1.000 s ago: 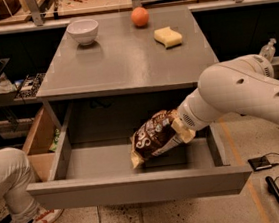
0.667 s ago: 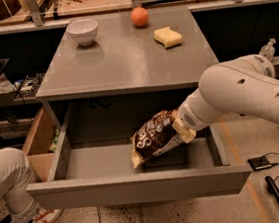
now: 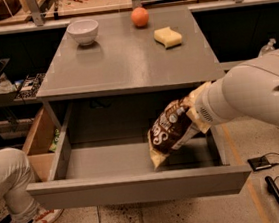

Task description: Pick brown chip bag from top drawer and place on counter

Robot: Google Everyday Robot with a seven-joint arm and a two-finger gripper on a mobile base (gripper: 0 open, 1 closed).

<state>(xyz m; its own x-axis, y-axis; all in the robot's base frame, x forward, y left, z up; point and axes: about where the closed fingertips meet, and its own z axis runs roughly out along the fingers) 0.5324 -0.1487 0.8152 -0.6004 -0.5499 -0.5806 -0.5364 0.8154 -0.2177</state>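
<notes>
Over the right half of the open top drawer [image 3: 138, 186], the brown chip bag [image 3: 172, 132] hangs tilted. Its long axis runs diagonally: the upper end points up and right toward the gripper [image 3: 193, 115], and the lower end points down and left toward the drawer floor. Whether the lower corner touches the floor cannot be determined. The bag is crinkled foil with a dark brown face, white lettering and tan-yellow edges.

The gripper sits at the end of the smooth, rounded white arm [image 3: 258, 92], just below the front right edge of the counter [image 3: 123, 60]. Its jaws are clamped on the upper end of the bag.

The drawer is wide, shallow grey metal with a plain flat front panel. The counter is a flat, matte grey rectangle. At its back stand a round white bowl [image 3: 83, 30], an orange [image 3: 140, 17] and a wavy yellow sponge [image 3: 168, 37], each well apart from the others.
</notes>
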